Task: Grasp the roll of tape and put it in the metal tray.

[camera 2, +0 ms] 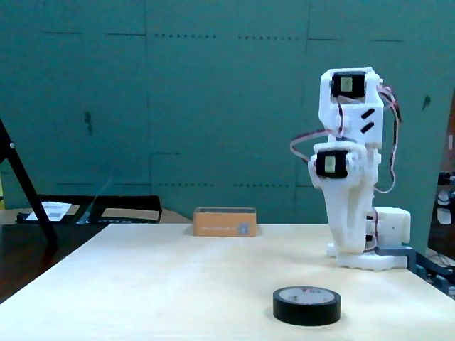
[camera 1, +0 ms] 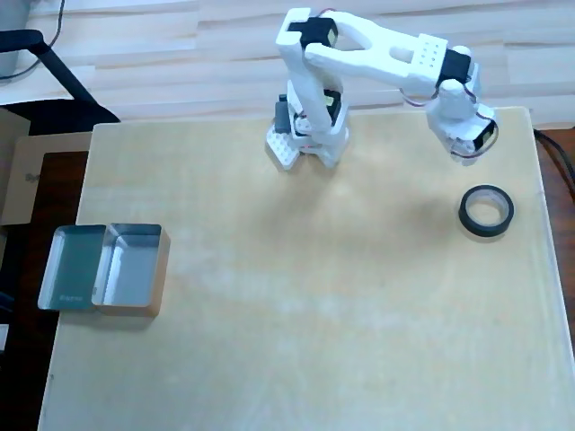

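Note:
The roll of tape (camera 1: 486, 212) is a black ring lying flat near the right edge of the table in the overhead view. In the fixed view it lies in the foreground (camera 2: 306, 305). The metal tray (camera 1: 133, 268) stands at the left edge of the table, shiny inside; in the fixed view it shows as a tan-sided box (camera 2: 225, 222) at the far end. My gripper (camera 1: 469, 148) hangs above the table a little behind the tape, apart from it. Its fingers point down (camera 2: 352, 241), show no gap and hold nothing.
A flat grey-green lid (camera 1: 74, 268) adjoins the tray's left side. The arm's white base (camera 1: 305, 139) stands at the table's back edge. A black stand leg (camera 2: 28, 185) and papers lie off the table at the far left of the fixed view.

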